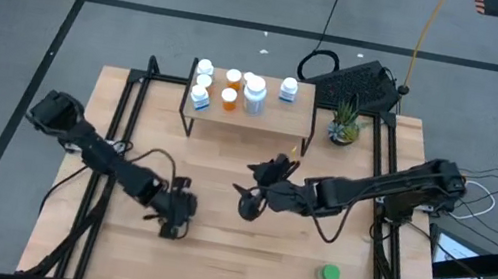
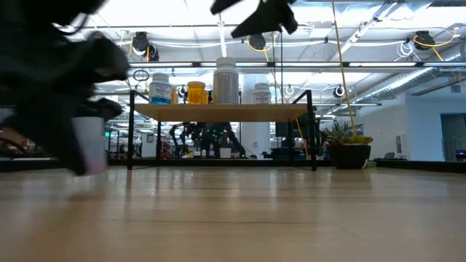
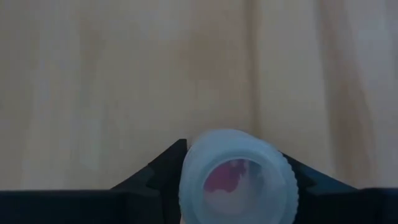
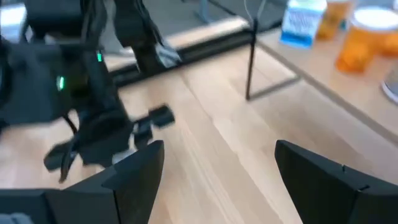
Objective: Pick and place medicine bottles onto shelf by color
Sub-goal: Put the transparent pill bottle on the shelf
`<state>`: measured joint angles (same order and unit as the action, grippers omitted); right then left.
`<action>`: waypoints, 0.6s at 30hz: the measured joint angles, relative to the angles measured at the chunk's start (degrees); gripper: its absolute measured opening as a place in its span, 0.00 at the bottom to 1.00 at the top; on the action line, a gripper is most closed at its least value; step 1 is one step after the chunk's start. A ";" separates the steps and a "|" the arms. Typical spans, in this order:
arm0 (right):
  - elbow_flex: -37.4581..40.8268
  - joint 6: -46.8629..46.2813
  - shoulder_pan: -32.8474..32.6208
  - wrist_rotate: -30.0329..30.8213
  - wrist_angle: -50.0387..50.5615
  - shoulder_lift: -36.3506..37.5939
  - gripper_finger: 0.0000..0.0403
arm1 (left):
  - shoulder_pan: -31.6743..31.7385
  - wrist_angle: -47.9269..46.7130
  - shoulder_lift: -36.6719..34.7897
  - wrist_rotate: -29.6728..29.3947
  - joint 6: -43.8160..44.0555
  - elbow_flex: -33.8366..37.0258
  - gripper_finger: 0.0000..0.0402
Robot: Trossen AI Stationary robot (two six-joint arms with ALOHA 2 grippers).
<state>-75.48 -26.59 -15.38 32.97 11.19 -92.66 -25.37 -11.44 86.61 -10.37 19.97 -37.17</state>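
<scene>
My left gripper stands over the table's middle left, shut on a pale, white-capped medicine bottle with pink inside; the low view shows this bottle upright below the fingers. My right gripper hangs open above the table's centre, raised, holding nothing. The shelf stands on its black legs at the far edge and carries several bottles: blue-white, orange and white. A green-capped bottle stands on the table near the right front. My left gripper pinches the bottle between its two fingers, just under the ribbed white cap. The fingers come from above, pointing down. The bottle stays upright, with its base close to the tabletop. Whether it touches the wood, I cannot tell.
A small potted plant sits right of the shelf, with a dark keyboard-like object behind it. Black frame rails run along the table's left and right sides. Bare wood lies between the grippers and the near edge.
</scene>
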 joint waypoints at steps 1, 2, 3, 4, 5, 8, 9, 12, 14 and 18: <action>0.00 -0.68 0.00 -0.32 1.50 0.28 0.74 | 1.38 1.02 0.00 0.20 0.01 0.00 0.40; 0.00 -1.03 0.02 -1.04 2.51 0.39 0.74 | 2.60 2.00 0.00 0.31 0.13 0.00 0.41; 0.00 -1.09 0.04 -2.01 3.23 0.45 0.74 | 3.78 2.87 0.00 0.31 0.78 0.00 0.41; -0.02 -1.03 0.04 -3.25 3.86 0.41 0.74 | 4.90 3.53 0.00 0.33 1.63 0.00 0.42; -0.02 -0.99 0.04 -4.75 4.46 0.32 0.74 | 5.97 4.09 -0.02 0.42 2.18 0.00 0.44; 0.59 -0.32 0.17 -9.15 2.42 -0.22 0.74 | 8.73 4.03 -0.04 2.46 3.63 0.00 0.51; 1.12 0.24 0.22 -9.70 1.70 -0.23 0.74 | 9.49 3.76 -0.04 3.37 3.73 0.00 0.53; 3.84 0.68 0.42 -10.55 -3.66 -0.23 0.74 | 11.07 3.06 -0.04 4.89 3.56 0.00 0.62; 6.31 0.16 0.76 -10.60 -7.56 -0.23 0.74 | 11.64 2.93 -0.04 5.02 3.01 0.00 0.67; 12.23 1.58 1.52 -10.60 -15.26 -0.23 0.74 | 12.61 0.88 -0.61 9.13 3.23 0.00 0.74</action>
<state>-63.25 -25.01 -13.86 22.37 -4.07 -92.88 -12.76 -10.56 86.00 -1.24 23.20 -37.17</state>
